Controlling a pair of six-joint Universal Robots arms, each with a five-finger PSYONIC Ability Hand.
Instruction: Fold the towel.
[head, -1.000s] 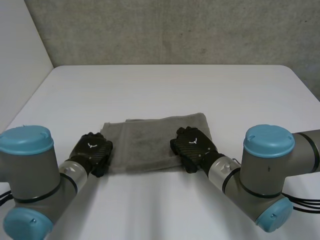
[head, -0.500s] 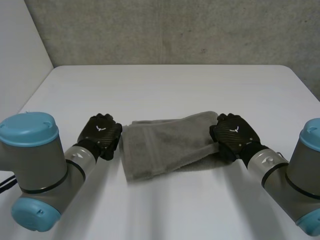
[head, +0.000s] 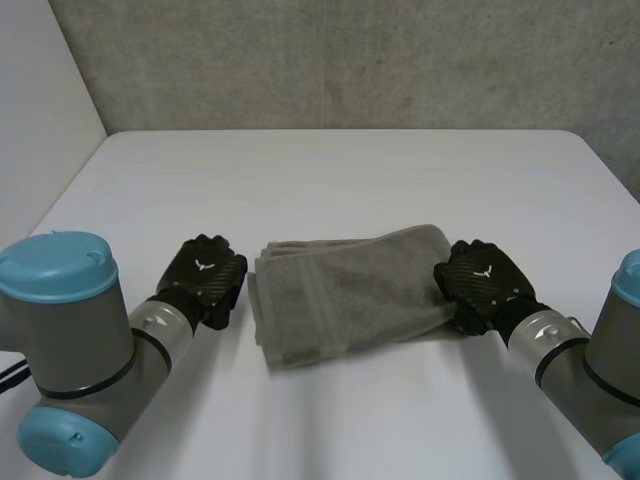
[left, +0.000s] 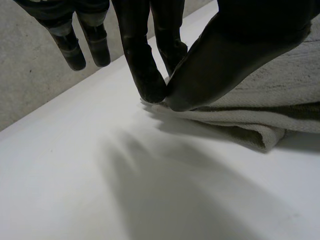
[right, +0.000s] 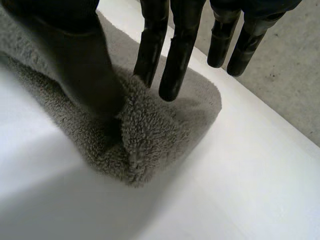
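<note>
A grey towel (head: 350, 290) lies folded on the white table (head: 330, 180), with stacked layers showing along its left edge. My left hand (head: 205, 275) is at that left edge. In the left wrist view its thumb (left: 240, 45) and a finger meet just beside a corner of the towel (left: 280, 100). My right hand (head: 483, 280) rests on the towel's right end. In the right wrist view its thumb (right: 75, 50) presses into the towel (right: 150, 140), while its straight fingers (right: 175, 60) stand apart from the thumb, just over a raised ridge of cloth.
The table's far edge meets a grey wall (head: 350, 60). Bare white tabletop lies beyond the towel and between the towel and my arms.
Both hands have moved right and away from me, and the towel has shifted right too. The right hand's fingers have loosened from a closed pinch.
</note>
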